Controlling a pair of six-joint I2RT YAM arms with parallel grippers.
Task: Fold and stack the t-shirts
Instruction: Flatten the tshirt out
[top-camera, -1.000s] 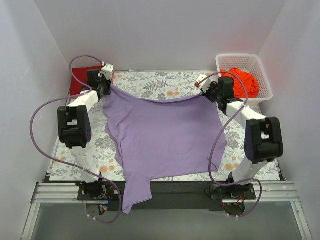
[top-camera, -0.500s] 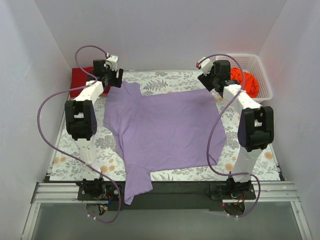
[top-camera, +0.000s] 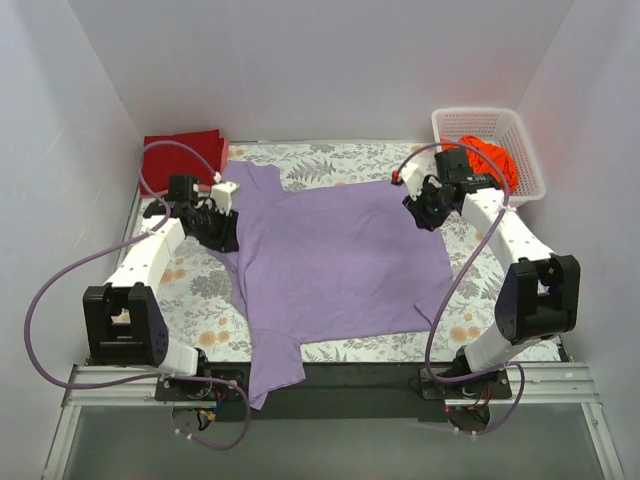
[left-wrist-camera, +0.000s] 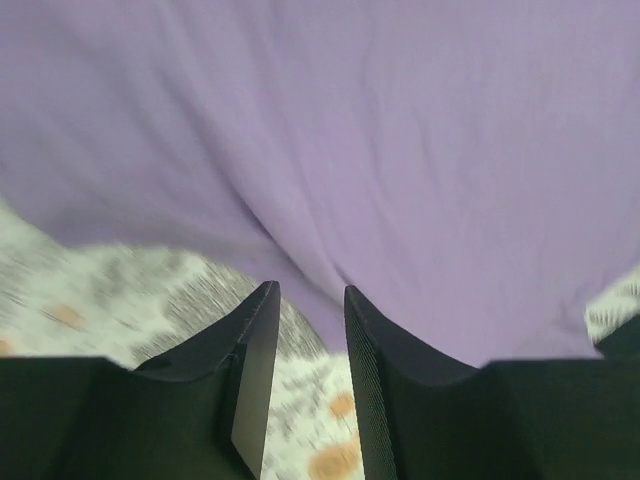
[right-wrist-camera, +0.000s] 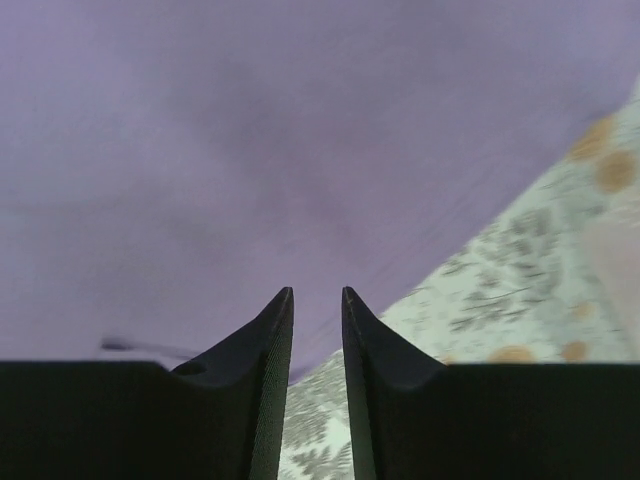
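Observation:
The lavender t-shirt (top-camera: 330, 260) lies spread flat on the floral cloth, one sleeve (top-camera: 275, 365) hanging over the near edge. My left gripper (top-camera: 226, 226) hovers over its left edge, jaws a little apart with nothing between them (left-wrist-camera: 310, 290); purple cloth (left-wrist-camera: 400, 150) fills that wrist view. My right gripper (top-camera: 420, 208) is over the shirt's far right corner, also narrowly open and empty (right-wrist-camera: 317, 292), with the shirt's edge (right-wrist-camera: 250, 150) below it. The dark red t-shirt (top-camera: 182, 152) lies folded at the back left. The orange t-shirt (top-camera: 492, 160) is bunched in the basket.
A white lattice basket (top-camera: 485, 115) stands at the back right corner. The floral table cloth (top-camera: 480, 300) shows bare to the right and left of the shirt. White walls close in on three sides.
Both grippers let go of the shirt's far corners, which dropped flat. The arms lifted, then drew back and down over the shirt's side edges, jaws narrowing.

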